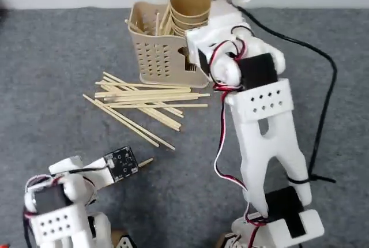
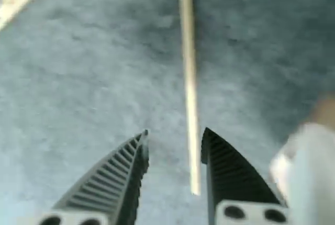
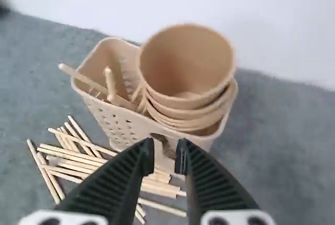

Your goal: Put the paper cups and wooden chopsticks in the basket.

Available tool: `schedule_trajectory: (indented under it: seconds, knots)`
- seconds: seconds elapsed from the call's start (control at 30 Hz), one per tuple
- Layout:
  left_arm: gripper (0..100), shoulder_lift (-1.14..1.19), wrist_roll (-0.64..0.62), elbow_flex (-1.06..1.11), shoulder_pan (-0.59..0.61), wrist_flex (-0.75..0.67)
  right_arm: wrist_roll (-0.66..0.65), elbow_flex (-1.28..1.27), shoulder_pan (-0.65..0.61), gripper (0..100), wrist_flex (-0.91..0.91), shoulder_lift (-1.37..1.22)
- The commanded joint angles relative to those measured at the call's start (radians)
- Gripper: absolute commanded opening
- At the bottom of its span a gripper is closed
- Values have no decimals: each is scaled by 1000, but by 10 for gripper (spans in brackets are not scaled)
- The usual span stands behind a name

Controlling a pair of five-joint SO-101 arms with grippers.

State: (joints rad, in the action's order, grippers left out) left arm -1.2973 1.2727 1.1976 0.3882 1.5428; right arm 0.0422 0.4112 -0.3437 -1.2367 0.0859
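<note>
A beige perforated basket (image 1: 158, 57) stands at the back of the grey carpet. A stack of paper cups (image 1: 190, 6) and a few chopsticks sit in it. Several loose wooden chopsticks (image 1: 144, 101) lie in a heap in front of it. My right gripper (image 3: 163, 152) hangs over the basket's (image 3: 123, 123) near side, below the cups (image 3: 186, 63); its fingers stand a narrow gap apart with nothing between them. My left gripper (image 2: 175, 136) is low at the front left, open, with one chopstick (image 2: 187, 78) lying between its fingers, closer to one finger.
The right arm (image 1: 259, 109) stretches from the front right up to the basket, with a black cable (image 1: 328, 86) looping beside it. A white wall runs behind the basket. Bare carpet lies to the left of the chopstick heap (image 3: 68, 157).
</note>
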Motion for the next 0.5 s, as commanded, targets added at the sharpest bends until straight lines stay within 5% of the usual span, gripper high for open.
schedule_trajectory:
  seconds: [0.0,0.2,0.47]
  knots:
    - [160,-115,8,101,-6,-106,32,48,25,87,-33,65]
    - [161,-244,9,239,-8,-213,29,48,31,87,-38,74]
    - [263,-284,-52,140,-6,-57,31,-63,30,87,-27,79]
